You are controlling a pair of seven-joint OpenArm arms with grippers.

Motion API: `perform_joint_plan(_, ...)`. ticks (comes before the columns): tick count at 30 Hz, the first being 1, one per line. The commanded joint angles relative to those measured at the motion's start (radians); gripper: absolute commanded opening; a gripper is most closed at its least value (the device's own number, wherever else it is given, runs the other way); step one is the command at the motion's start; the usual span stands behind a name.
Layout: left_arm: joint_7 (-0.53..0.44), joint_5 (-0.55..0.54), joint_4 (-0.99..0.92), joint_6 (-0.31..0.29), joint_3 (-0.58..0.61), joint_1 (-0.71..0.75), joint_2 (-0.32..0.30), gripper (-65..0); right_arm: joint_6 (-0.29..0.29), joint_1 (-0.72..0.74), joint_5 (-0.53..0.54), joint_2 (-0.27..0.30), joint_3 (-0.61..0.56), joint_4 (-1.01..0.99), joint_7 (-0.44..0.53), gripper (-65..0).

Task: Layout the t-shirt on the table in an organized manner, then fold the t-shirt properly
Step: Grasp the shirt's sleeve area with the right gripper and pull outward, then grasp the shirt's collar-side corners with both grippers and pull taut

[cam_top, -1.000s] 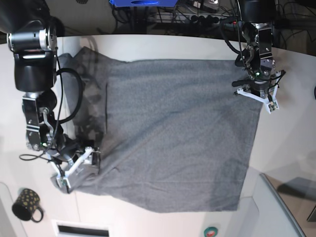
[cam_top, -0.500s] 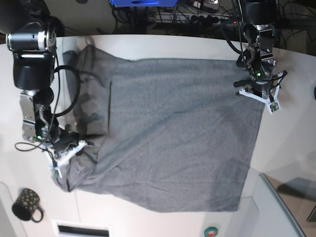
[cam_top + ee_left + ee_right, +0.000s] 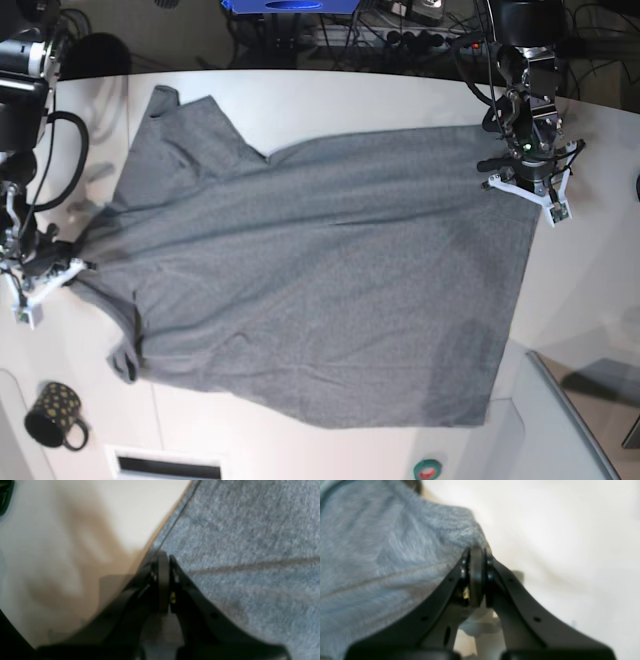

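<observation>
Across the white table lies the grey t-shirt, spread nearly flat and covering most of the middle, its body reaching down toward the table's near edge. No print or readable writing shows on the cloth. Bare tabletop stays open along the far edge and at both sides beyond the arms. On the base view's right, the left gripper sits at the shirt's upper right corner, its black jaws pressed together on the hem in the wrist view. On the view's left, the right gripper has its jaws closed, pinching a bunched fold of the shirt's edge, with the cloth drawn taut toward it. A dark spotted mug stands near the lower left corner, well apart from the shirt.
</observation>
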Motion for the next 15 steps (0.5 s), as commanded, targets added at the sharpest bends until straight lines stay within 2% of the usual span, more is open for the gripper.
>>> perform_joint_plan(1, 0.053, -0.007, 0.003, 0.007, -0.004, 0.011, -0.009, -65.0, -0.003, 0.029, 0.005, 0.022, 0.005, 0.010, 0.026, -64.7)
perform_joint_plan(4, 0.058, -0.007, 0.014, 0.007, -0.004, 0.011, -0.009, -65.0, -0.003, 0.018, 0.005, 0.025, 0.005, 0.010, -0.050, -56.7)
perform_joint_plan(5, 0.059, -0.009, 0.029, 0.007, -0.004, 0.014, -0.009, -65.0, -0.003, 0.018, 0.005, 0.022, 0.005, 0.024, -0.090, -51.6)
perform_joint_plan(8, 0.059, -0.015, 0.107, 0.007, -0.004, 0.040, -0.007, -65.0, -0.003, -0.022, 0.011, 0.010, 0.005, 0.142, -0.209, -30.6)
perform_joint_plan(10, 0.061, -0.015, 0.165, 0.007, -0.004, 0.051, -0.006, -65.0, -0.003, -0.076, 0.011, -0.023, 0.020, 0.280, -0.243, -21.0)
perform_joint_plan(11, 0.061, -0.015, 0.198, 0.007, -0.004, 0.063, -0.006, -65.0, -0.003, -0.119, 0.010, -0.043, 0.048, 0.361, -0.257, -19.4)
perform_joint_plan(15, 0.061, -0.017, 0.339, 0.008, 0.001, 0.126, -0.004, -65.0, -0.003, -0.295, 0.005, -0.142, 0.104, 0.667, -0.315, -23.0)
